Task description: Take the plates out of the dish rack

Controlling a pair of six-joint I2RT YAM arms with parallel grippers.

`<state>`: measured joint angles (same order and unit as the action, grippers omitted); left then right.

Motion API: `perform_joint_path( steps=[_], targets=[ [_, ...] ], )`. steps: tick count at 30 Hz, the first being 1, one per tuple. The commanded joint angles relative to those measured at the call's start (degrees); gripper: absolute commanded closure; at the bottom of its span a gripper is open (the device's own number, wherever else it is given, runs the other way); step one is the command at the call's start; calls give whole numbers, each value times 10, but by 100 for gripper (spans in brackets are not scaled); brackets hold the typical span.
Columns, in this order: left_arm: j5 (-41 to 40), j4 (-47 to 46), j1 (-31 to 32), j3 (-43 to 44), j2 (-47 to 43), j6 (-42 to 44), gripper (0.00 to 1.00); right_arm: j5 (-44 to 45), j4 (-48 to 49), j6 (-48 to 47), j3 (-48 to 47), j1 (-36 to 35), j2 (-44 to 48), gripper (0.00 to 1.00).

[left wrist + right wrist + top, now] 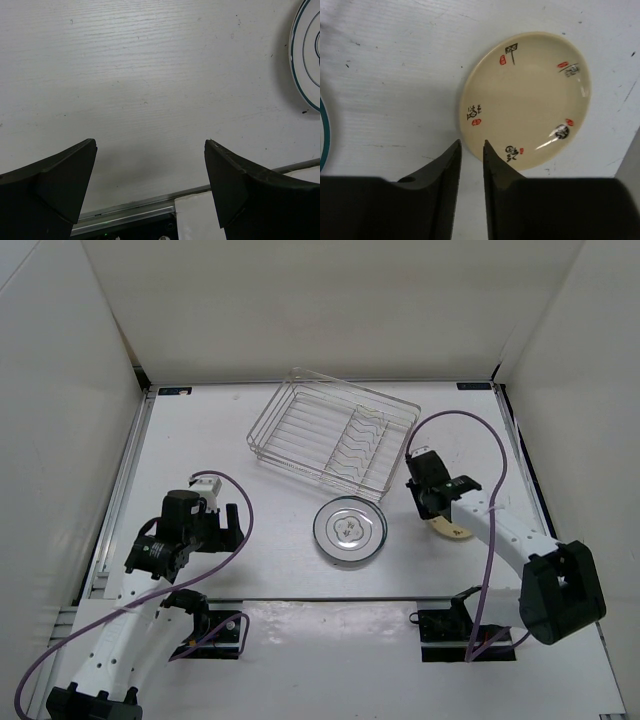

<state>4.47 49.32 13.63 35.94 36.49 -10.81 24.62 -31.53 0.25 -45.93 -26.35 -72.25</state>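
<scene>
The dish rack (330,435) stands at the back centre with no plates showing in it. A white plate with a ringed rim (350,530) lies on the table in front of it, and looks like two stacked. Its edge shows in the left wrist view (306,55). The tan-beige plate (525,97) lies flat on the table to the right (458,531), partly under my right gripper. My right gripper (471,143) hovers over its near rim, jaws almost together with nothing between them. My left gripper (150,145) is wide open and empty over bare table, left of the white plate.
White walls enclose the table on three sides. A metal rail (130,210) runs along the near edge by the arm bases. The right arm's purple cable (480,430) loops near the rack's right end.
</scene>
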Motion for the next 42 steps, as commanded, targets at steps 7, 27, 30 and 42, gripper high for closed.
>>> perform_joint_path(
  steps=[7, 27, 30, 42],
  targets=[
    [-4, 0, 2, 3, 5, -4, 0, -48, -10, 56, -8, 4, -6, 45],
    [-32, -5, 2, 3, -15, -10, 0, -310, -177, 157, -46, 3, 232, 10],
    [-33, -9, 2, 3, -16, -8, 0, -304, -182, 155, -40, 2, 302, 10],
    [-35, -5, 2, 5, -1, -4, 0, -270, -252, 123, -45, 2, 331, 10]
  ],
)
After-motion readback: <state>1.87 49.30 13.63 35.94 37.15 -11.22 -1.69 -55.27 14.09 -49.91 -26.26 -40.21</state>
